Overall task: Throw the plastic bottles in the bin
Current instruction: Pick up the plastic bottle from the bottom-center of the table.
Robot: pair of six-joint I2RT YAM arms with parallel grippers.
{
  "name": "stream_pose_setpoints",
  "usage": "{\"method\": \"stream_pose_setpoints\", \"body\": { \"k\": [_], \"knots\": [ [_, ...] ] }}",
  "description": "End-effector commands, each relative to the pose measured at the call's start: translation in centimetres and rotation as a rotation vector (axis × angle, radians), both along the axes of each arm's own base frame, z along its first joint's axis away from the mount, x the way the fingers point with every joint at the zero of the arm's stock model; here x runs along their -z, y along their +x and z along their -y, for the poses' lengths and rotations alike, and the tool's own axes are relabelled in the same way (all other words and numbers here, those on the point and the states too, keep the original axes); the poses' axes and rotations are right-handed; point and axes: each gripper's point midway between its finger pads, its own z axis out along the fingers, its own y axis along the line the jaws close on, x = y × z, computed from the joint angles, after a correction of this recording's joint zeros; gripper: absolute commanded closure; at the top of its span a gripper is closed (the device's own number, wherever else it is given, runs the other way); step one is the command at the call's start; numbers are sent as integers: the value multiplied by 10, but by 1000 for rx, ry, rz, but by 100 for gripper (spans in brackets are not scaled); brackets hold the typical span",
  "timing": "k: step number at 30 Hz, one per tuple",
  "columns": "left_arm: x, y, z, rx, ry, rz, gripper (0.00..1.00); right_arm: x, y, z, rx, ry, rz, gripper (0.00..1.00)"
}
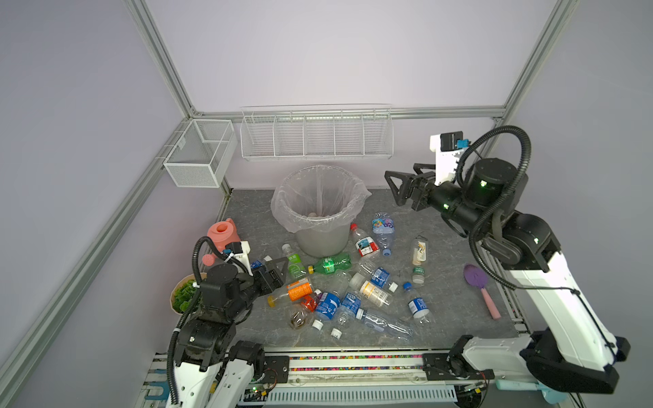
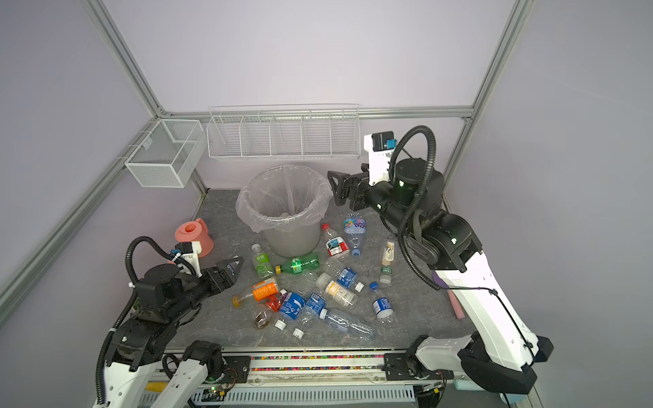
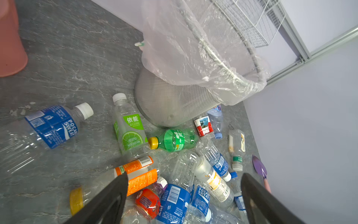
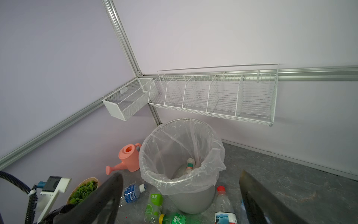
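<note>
Spread left claw (image 3: 185, 175) near POCARI SWEAT bottle (image 3: 52, 126), green 依能 bottle (image 3: 131, 130)

**Half-seen things**

In a top view the right arm (image 2: 494, 311) covers the scoop (image 2: 457, 305) except its pink handle end. The left arm (image 1: 226, 293) hides part of the plant bowl (image 1: 174, 295) and most of a blue-labelled bottle (image 1: 256, 264). Inside the bin (image 4: 174, 182), a bottle (image 4: 190, 163) shows only neck and cap. The watering can (image 3: 9, 42) runs off the left wrist view.

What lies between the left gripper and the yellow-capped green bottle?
A clear bottle with a lime-green label lies between the left gripper and the green bottle, as seen in both top views.
</note>
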Motion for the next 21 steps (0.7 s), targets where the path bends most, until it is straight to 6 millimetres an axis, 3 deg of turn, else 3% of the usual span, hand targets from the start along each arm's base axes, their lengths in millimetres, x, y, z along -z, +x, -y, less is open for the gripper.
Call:
{"method": "stream_pose_setpoints", "body": {
  "k": [1, 7, 9, 12, 17, 21],
  "knots": [
    [11, 3, 26, 101, 37, -11, 9, 13, 0, 15, 63, -34, 15, 4],
    [49, 9, 105, 279, 237, -71, 8, 59, 2, 24, 95, -112, -68, 4],
    [61, 10, 123, 318, 267, -102, 8, 72, 0, 27, 98, -129, -95, 4],
    [78, 14, 134, 339, 285, -146, 8, 96, -3, 36, 117, -144, -138, 5],
    [110, 14, 147, 388, 325, -224, 9, 159, -7, 61, 174, -152, -260, 5],
    [130, 12, 154, 419, 338, -269, 18, 193, -12, 76, 206, -142, -337, 4]
  ]
}}
